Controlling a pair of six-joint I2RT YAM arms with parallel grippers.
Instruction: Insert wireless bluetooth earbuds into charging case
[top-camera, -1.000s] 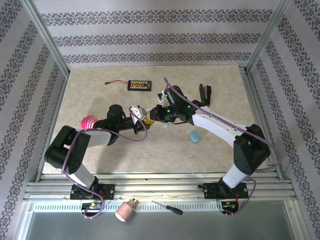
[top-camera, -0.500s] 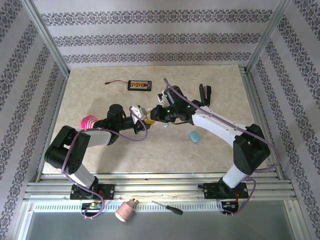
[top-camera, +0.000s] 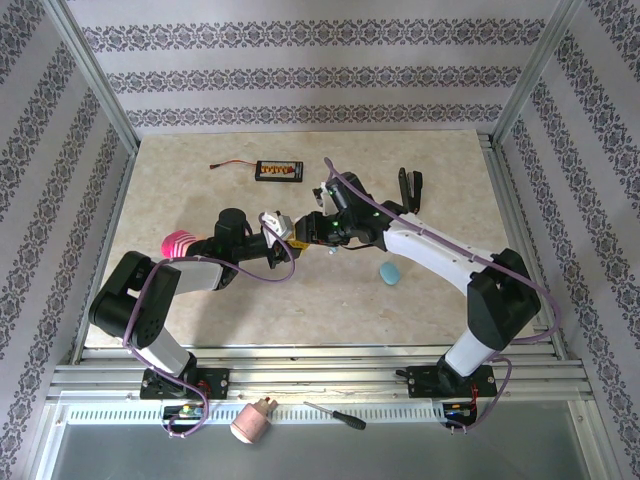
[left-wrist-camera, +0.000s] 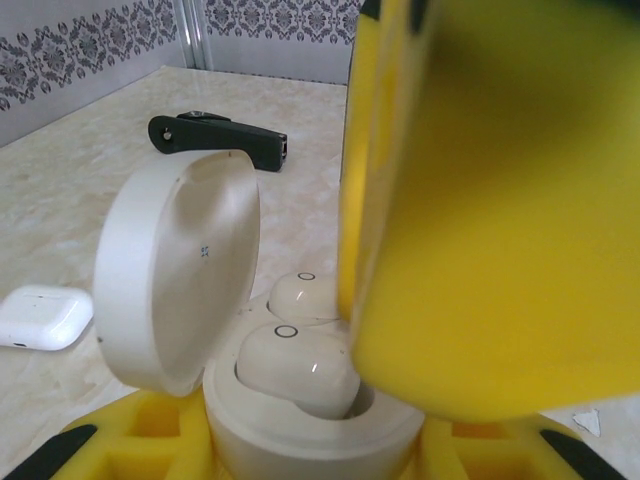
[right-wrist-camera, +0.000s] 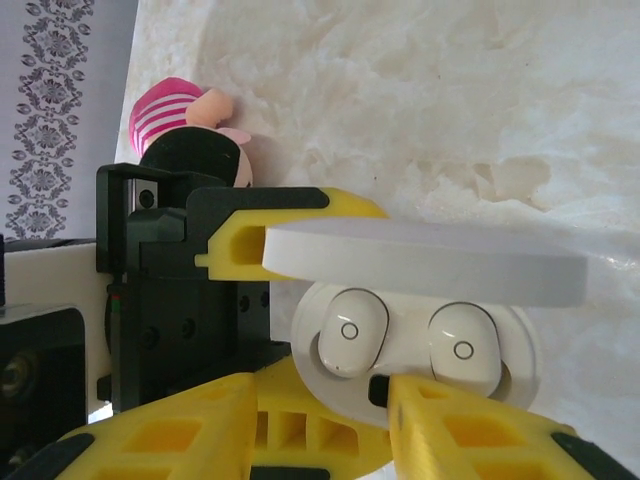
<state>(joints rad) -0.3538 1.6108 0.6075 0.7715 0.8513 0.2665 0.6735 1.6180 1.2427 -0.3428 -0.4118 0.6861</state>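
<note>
- Your two white earbuds sit side by side in the wells of the open charging case.
- Your left gripper is clamped on that case.
- Your right gripper hangs just beside it, fingers parted, empty.

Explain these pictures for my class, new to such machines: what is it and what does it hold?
Two robot arms stand at the near edge of a beige table, each ending in a two-fingered hand. One picture looks down from above; the other two come from wrist cameras. The left hand grips a round white plastic charging case, lid open, two glossy white earbuds seated inside. The right hand, fingers apart, is close to its rim. On the table lie a pale blue pebble-shaped case, a black clip-like tool, a black board with wires and a pink striped toy.
</note>
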